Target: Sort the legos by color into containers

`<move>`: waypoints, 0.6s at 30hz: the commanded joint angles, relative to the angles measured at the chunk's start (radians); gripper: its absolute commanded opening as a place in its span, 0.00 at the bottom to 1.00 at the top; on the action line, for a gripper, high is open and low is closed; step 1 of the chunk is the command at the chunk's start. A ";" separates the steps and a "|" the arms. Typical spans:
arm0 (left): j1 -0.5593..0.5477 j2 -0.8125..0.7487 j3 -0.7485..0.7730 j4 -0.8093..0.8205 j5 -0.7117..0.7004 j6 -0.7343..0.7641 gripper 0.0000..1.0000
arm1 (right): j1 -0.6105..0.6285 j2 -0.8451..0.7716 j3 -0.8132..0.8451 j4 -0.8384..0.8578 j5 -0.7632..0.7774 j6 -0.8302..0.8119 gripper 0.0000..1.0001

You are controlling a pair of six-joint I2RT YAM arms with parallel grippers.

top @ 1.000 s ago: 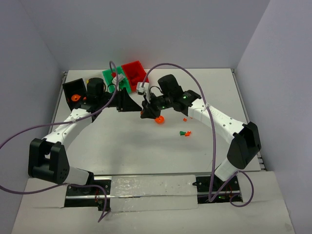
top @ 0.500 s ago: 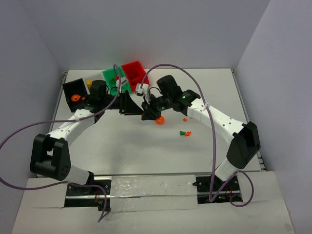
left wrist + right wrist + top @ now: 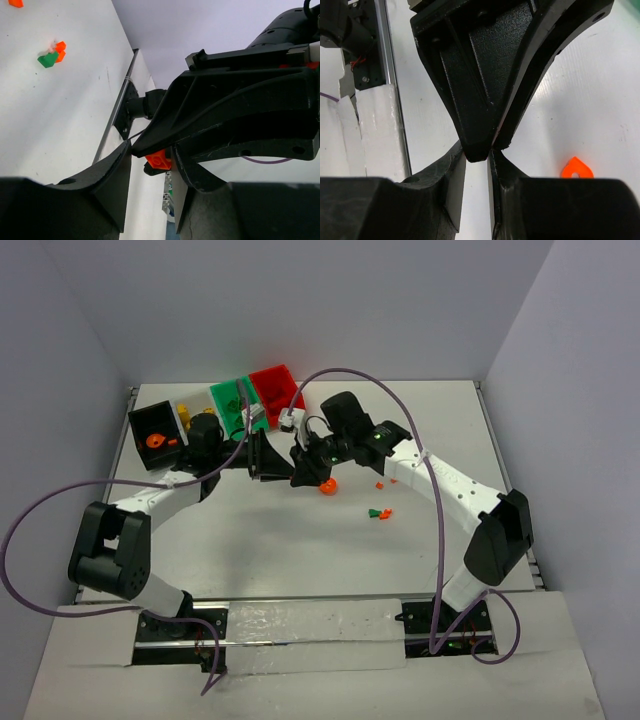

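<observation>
At bench (image 3: 300,550) centre the right gripper (image 3: 477,165) pinches an orange brick (image 3: 159,161), the left gripper (image 3: 284,473) with jaws just closed on it — a handover, I'd say. The black bin (image 3: 136,430) at ten o'clock holds orange; loose pieces (image 3: 380,512) at four o'clock wait.

A white table (image 3: 300,540) spreads beneath the left gripper (image 3: 275,462) and the right gripper (image 3: 298,472). Pale grey walls (image 3: 350,310) rise beyond them and on either side. A metal rail (image 3: 495,455) edges the table, well out to the right gripper's right. In front of both grippers, at the table's near edge, lies a silvery strip (image 3: 310,625).
</observation>
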 commanded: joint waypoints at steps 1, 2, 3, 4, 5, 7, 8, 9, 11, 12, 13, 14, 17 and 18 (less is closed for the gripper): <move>-0.051 -0.013 -0.023 0.202 0.134 -0.184 0.25 | -0.001 0.026 0.070 0.198 0.097 0.003 0.02; -0.051 -0.012 -0.023 0.204 0.135 -0.185 0.23 | -0.001 0.028 0.072 0.203 0.101 0.004 0.02; -0.051 -0.010 -0.023 0.203 0.136 -0.187 0.17 | -0.001 0.028 0.072 0.205 0.105 0.007 0.03; -0.050 -0.011 -0.023 0.205 0.138 -0.187 0.10 | -0.001 0.030 0.072 0.205 0.111 0.007 0.06; -0.050 -0.012 -0.023 0.207 0.138 -0.185 0.03 | -0.001 0.031 0.072 0.205 0.116 0.008 0.10; -0.047 -0.017 -0.025 0.200 0.137 -0.175 0.00 | 0.000 0.029 0.067 0.204 0.132 0.009 0.16; -0.044 -0.018 -0.026 0.193 0.136 -0.168 0.00 | 0.000 0.029 0.065 0.202 0.137 0.007 0.17; -0.039 -0.020 -0.025 0.186 0.135 -0.161 0.00 | -0.001 0.027 0.059 0.202 0.143 0.005 0.18; -0.030 -0.022 -0.025 0.178 0.134 -0.153 0.00 | -0.001 0.023 0.049 0.199 0.153 0.002 0.22; -0.020 -0.022 -0.023 0.173 0.133 -0.151 0.00 | -0.001 0.020 0.041 0.198 0.158 -0.002 0.25; -0.007 -0.021 -0.021 0.172 0.138 -0.154 0.00 | 0.001 0.016 0.032 0.198 0.162 -0.006 0.26; 0.002 -0.020 -0.020 0.173 0.145 -0.158 0.00 | 0.000 0.013 0.025 0.198 0.168 -0.009 0.28; 0.030 -0.027 -0.027 0.173 0.153 -0.163 0.00 | -0.001 0.011 0.016 0.196 0.181 -0.012 0.33; 0.034 -0.028 -0.030 0.167 0.156 -0.160 0.00 | -0.002 0.011 0.014 0.195 0.186 -0.012 0.35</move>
